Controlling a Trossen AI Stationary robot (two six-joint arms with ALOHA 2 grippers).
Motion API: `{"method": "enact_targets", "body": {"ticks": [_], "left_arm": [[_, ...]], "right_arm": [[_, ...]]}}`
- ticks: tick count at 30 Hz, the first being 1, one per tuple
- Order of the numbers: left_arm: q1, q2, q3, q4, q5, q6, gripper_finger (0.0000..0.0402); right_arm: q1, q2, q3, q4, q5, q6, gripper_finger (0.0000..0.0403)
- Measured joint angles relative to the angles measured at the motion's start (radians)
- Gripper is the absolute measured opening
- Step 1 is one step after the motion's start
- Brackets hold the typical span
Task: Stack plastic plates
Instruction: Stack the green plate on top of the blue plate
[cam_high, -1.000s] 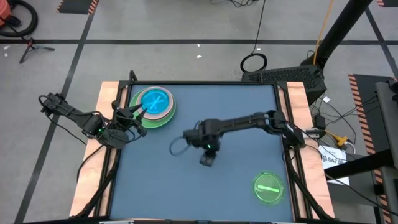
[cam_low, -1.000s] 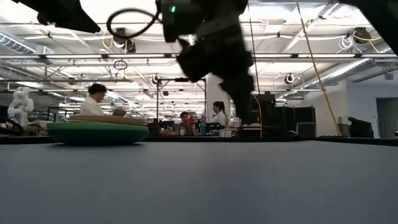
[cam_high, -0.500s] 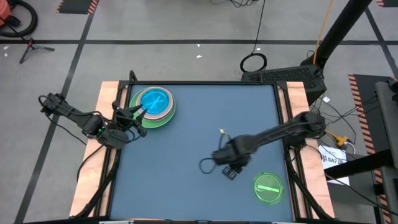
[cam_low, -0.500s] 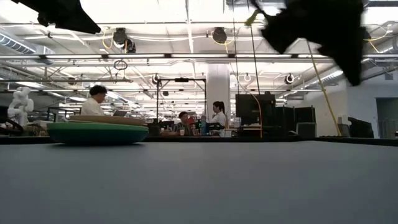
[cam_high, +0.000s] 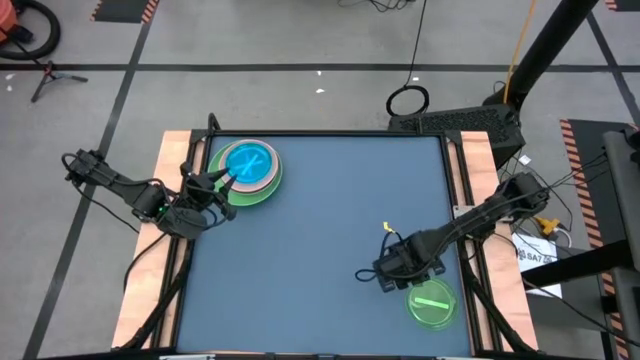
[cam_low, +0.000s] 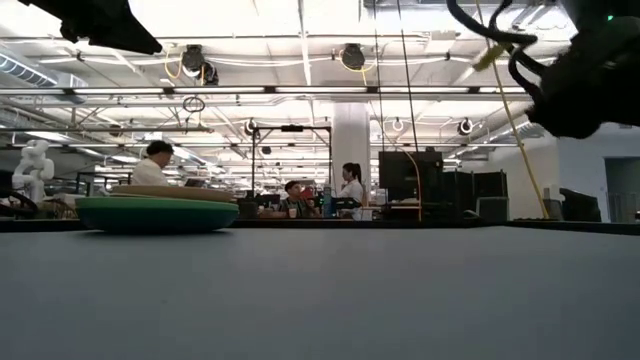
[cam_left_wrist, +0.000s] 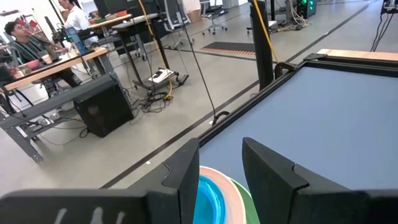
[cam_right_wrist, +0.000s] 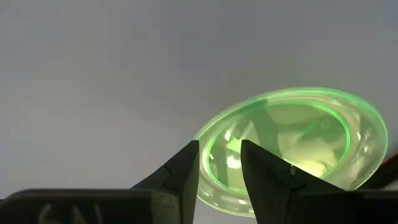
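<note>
A stack of plates (cam_high: 262, 188) stands at the table's far left corner, dark green at the bottom and a translucent blue plate (cam_high: 248, 163) on top; the low view shows it (cam_low: 155, 213) resting flat on the table. A lime plate (cam_high: 432, 303) lies alone near the near right corner. My right gripper (cam_high: 390, 281) hangs open above the lime plate's left rim (cam_right_wrist: 214, 149), its fingers on either side of it without touching. My left gripper (cam_high: 224, 180) waits open above the stack's left rim, with the blue plate (cam_left_wrist: 206, 198) showing between its fingers.
The blue table top (cam_high: 320, 230) is bare between the stack and the lime plate. Wooden side rails (cam_high: 470, 170) and a dark frame border it. Beyond the far edge lie cables and a workshop where people sit (cam_low: 150, 160).
My right gripper has swept from the table's middle toward the near right corner and now hangs beside the lime plate. The left arm and both plate groups have stayed where they were.
</note>
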Motion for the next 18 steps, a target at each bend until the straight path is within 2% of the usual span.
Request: {"method": "enact_targets", "body": {"ticks": [4, 14, 18], "left_arm": [[0.000, 0.000, 0.000, -0.002, 0.000, 0.001, 0.0129], [0.000, 0.000, 0.000, -0.003, 0.000, 0.003, 0.0129], [0.000, 0.000, 0.000, -0.003, 0.000, 0.003, 0.0129]], "right_arm": [[0.004, 0.011, -0.001, -0.007, -0.020, 0.018, 0.0112], [0.046, 0.057, -0.001, 0.126, 0.004, 0.090, 0.0112], [0.060, 0.080, 0.000, 0.109, -0.035, 0.104, 0.0112]]}}
